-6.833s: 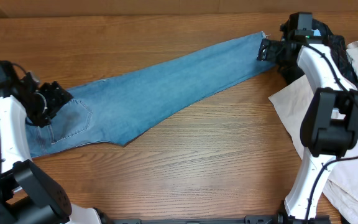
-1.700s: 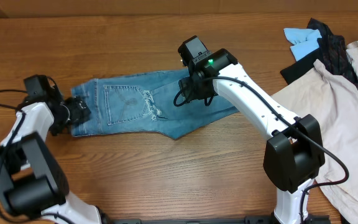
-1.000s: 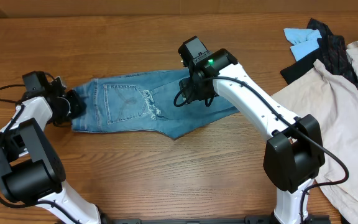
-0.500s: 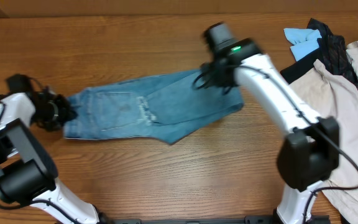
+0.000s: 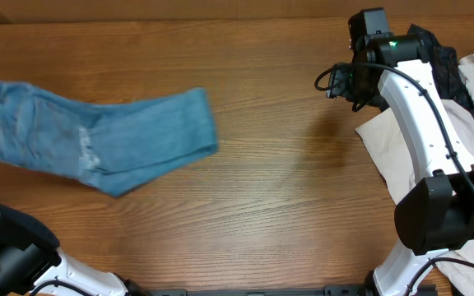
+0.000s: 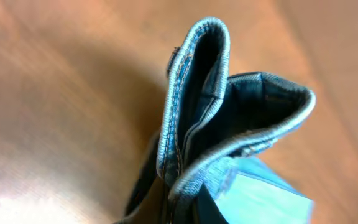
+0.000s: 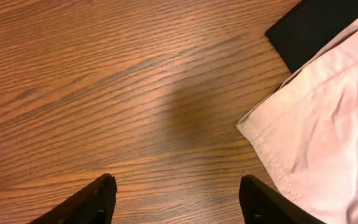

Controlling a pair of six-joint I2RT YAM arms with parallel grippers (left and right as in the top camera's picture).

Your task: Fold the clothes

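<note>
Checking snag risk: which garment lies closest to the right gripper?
The beige garment: its hemmed corner lies beside the right gripper; the black garment sits farther, the jeans farthest.

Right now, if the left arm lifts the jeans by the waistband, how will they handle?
Likely floppy: the jeans lie draped in soft folds. Probably heavyish for cloth: thick stitched layers bunch in the left wrist view.

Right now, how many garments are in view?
3: jeans at left, beige garment at right, black garment top right. More may be hidden under the right arm.
</note>
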